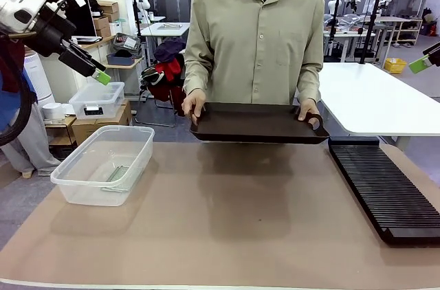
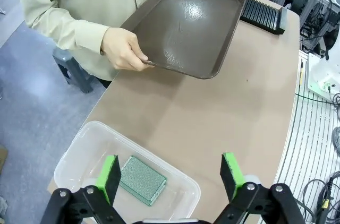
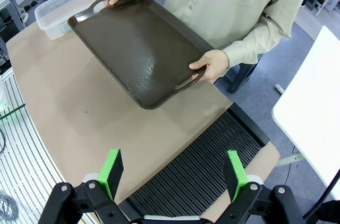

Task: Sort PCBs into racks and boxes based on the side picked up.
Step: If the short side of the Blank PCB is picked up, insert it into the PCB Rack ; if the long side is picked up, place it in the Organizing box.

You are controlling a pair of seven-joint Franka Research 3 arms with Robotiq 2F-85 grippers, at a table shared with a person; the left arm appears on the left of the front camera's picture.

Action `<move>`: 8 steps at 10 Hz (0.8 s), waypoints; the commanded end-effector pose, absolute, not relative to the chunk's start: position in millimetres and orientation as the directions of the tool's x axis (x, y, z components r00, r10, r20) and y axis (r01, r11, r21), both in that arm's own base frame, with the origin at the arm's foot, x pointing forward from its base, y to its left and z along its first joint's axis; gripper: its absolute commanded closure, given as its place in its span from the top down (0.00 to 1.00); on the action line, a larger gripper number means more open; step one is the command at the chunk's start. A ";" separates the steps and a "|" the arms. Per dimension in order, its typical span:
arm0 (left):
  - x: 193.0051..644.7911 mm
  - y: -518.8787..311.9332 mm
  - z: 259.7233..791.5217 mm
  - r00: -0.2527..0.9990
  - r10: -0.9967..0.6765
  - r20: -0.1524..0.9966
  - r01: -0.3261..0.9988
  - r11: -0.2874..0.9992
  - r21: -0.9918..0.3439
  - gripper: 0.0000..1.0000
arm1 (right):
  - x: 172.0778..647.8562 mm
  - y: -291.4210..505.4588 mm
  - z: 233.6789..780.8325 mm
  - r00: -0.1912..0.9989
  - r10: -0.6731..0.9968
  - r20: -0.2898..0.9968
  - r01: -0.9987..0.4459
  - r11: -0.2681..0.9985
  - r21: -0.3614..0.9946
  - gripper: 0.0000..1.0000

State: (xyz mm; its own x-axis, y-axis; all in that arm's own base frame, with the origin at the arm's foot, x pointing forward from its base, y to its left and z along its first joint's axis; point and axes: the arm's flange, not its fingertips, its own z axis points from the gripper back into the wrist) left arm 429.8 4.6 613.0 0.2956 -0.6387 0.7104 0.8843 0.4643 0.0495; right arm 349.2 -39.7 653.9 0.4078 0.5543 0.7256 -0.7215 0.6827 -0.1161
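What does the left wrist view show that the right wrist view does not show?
The left wrist view shows a green PCB lying inside the clear box, under the open left claw. The right wrist view shows the open right claw above the black rack, whose slots look empty. Both show the person holding the bare brown tray with both hands above the table.

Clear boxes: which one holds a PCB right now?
The lidless tub on the table's left side; a green PCB lies flat on its bottom. The other, a smaller box with a white lid, sits off the table behind it.
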 end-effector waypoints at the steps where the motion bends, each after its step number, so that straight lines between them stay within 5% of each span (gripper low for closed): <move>1: 429.3 4.8 613.1 0.295 -0.641 0.709 0.885 0.463 0.050 1.00 | 349.6 -38.4 653.2 0.404 0.553 0.729 -0.729 0.676 -0.108 1.00; 8: 429.3 4.8 613.1 0.295 -0.641 0.709 0.885 0.463 0.050 1.00 | 349.6 -38.4 653.2 0.404 0.553 0.729 -0.729 0.676 -0.108 1.00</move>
